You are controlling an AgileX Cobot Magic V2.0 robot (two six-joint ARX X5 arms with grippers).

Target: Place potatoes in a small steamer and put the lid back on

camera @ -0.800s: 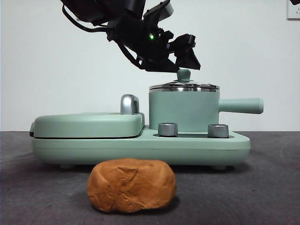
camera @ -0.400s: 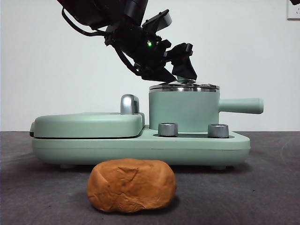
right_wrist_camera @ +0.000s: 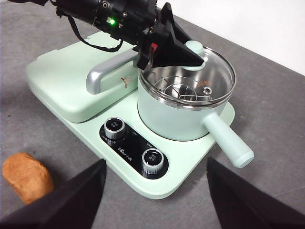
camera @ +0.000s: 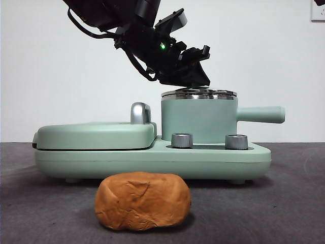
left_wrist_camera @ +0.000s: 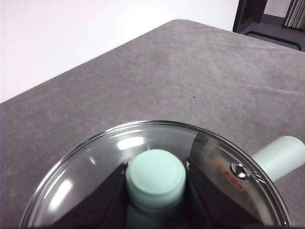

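The orange-brown potato (camera: 142, 201) lies on the grey table in front of the appliance and also shows in the right wrist view (right_wrist_camera: 26, 177). The mint-green steamer pot (camera: 198, 119) stands on the base with the glass lid (camera: 199, 94) resting on its rim. My left gripper (camera: 195, 76) reaches down from the upper left onto the lid. In the left wrist view its jaws press both sides of the mint knob (left_wrist_camera: 155, 179). My right gripper (right_wrist_camera: 156, 162) is open and empty, above the table in front of the appliance.
The flat mint griddle cover (camera: 96, 134) with its chrome handle (camera: 140, 113) sits left of the pot. Two steel dials (camera: 182, 140) (camera: 236, 141) sit at the front of the base. The pot's side handle (camera: 261, 114) sticks out to the right.
My left gripper came down onto the lid and its jaws closed around the knob, which it now hides in the front view. The lid, pot and potato have not moved.
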